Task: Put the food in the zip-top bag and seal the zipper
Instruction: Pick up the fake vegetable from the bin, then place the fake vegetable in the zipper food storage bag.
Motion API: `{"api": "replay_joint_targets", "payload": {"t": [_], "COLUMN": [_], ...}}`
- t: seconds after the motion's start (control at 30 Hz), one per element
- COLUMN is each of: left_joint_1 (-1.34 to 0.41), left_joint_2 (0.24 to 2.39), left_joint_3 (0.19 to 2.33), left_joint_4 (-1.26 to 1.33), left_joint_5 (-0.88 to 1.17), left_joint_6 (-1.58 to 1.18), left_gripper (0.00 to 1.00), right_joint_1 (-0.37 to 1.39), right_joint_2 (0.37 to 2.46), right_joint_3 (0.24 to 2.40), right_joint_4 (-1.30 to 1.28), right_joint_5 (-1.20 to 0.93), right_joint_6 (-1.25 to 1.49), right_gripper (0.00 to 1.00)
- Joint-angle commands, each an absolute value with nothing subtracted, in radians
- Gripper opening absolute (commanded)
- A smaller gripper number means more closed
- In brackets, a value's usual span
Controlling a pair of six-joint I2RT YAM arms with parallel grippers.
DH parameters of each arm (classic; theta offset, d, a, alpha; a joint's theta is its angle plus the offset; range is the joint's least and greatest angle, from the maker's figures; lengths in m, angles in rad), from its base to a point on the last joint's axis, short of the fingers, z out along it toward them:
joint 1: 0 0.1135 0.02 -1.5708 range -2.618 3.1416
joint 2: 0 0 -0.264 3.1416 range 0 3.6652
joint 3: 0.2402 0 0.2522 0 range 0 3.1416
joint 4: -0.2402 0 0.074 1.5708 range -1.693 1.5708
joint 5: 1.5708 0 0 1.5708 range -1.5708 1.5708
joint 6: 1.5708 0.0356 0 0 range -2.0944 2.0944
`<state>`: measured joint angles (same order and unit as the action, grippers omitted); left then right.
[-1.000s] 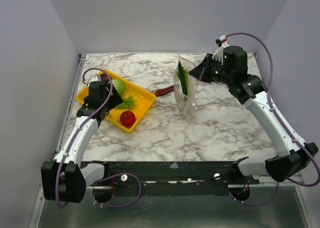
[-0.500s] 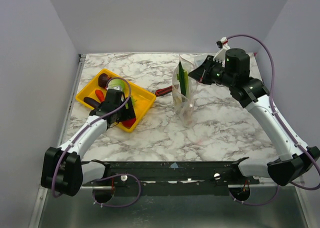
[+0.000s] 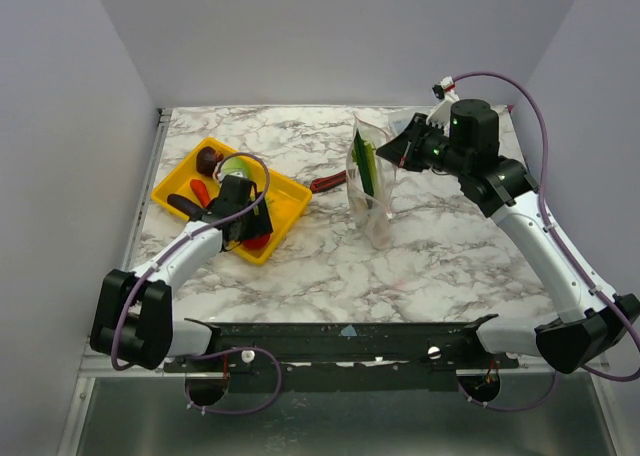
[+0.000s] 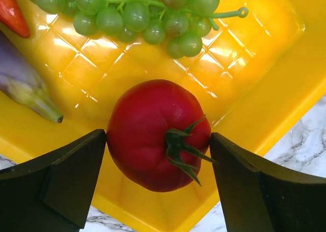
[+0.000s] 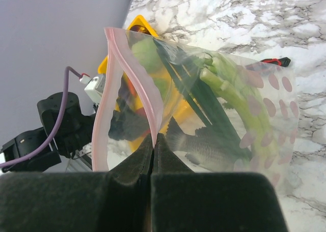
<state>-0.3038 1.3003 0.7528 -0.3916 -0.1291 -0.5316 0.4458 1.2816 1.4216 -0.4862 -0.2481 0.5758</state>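
Observation:
The red tomato [image 4: 147, 125] lies in the near corner of the yellow tray [image 4: 265, 89]. My left gripper [image 4: 158, 140] is down over it, and the fingers touch it on both sides; the gripper also shows in the top view [image 3: 252, 232]. My right gripper [image 5: 154, 138] is shut on the pinkish zipper strip [image 5: 144, 97] of the zip-top bag [image 3: 370, 191] and holds it upright with the mouth open. Green celery stalks [image 5: 234, 94] and the grey fish [image 5: 209, 148] are inside the bag. The eggplant [image 4: 20, 84] and the red chili [image 4: 10, 13] lie in the tray.
Green grapes [image 4: 147, 13] lie just beyond the tomato, and a green cabbage [image 3: 237, 166] sits at the tray's back. A red-handled tool [image 3: 325, 183] lies on the marble table [image 3: 450, 266] between tray and bag. A dark round object [image 3: 207, 159] sits at the tray's far corner.
My left arm has swung from the tray's left side to its near corner and come down over the tomato. My right arm has shifted slightly, still holding the bag.

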Motion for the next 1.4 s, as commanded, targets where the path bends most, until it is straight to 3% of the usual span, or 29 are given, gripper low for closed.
{"api": "replay_joint_targets", "payload": {"t": [0.0, 0.07, 0.1, 0.2, 0.37, 0.77, 0.9, 1.07, 1.2, 1.37], "left_joint_1": [-0.311, -0.312, -0.311, -0.311, -0.311, -0.312, -0.311, -0.330, -0.418, -0.538], "left_joint_2": [1.353, 1.356, 1.353, 1.319, 1.246, 1.012, 0.923, 0.801, 0.820, 0.967], "left_joint_3": [0.776, 0.777, 0.778, 0.774, 0.784, 0.841, 0.938, 0.986, 1.035, 1.152], "left_joint_4": [-0.395, -0.386, -0.386, -0.393, -0.426, -0.473, -0.463, -0.169, 0.034, 0.062], "left_joint_5": [-0.155, -0.153, -0.147, -0.151, -0.174, -0.139, 0.079, 0.444, 0.534, 0.498], "left_joint_6": [-0.547, -0.548, -0.545, -0.546, -0.534, -0.479, -0.440, -0.501, -0.599, -0.610], "left_gripper": [0.84, 0.78, 0.65, 0.43, 0.30, 0.20, 0.19, 0.22, 0.27, 0.25], "right_joint_1": [0.451, 0.450, 0.451, 0.451, 0.451, 0.451, 0.451, 0.451, 0.450, 0.450], "right_joint_2": [1.257, 1.255, 1.255, 1.253, 1.259, 1.272, 1.272, 1.273, 1.274, 1.266], "right_joint_3": [1.423, 1.423, 1.424, 1.426, 1.427, 1.434, 1.437, 1.440, 1.448, 1.444], "right_joint_4": [-0.428, -0.432, -0.434, -0.440, -0.443, -0.441, -0.447, -0.447, -0.445, -0.422], "right_joint_5": [-0.273, -0.266, -0.263, -0.259, -0.253, -0.252, -0.255, -0.261, -0.272, -0.289], "right_joint_6": [0.579, 0.573, 0.571, 0.568, 0.563, 0.567, 0.566, 0.569, 0.576, 0.607], "right_gripper": [0.00, 0.00, 0.00, 0.00, 0.00, 0.00, 0.00, 0.00, 0.00, 0.00]}}
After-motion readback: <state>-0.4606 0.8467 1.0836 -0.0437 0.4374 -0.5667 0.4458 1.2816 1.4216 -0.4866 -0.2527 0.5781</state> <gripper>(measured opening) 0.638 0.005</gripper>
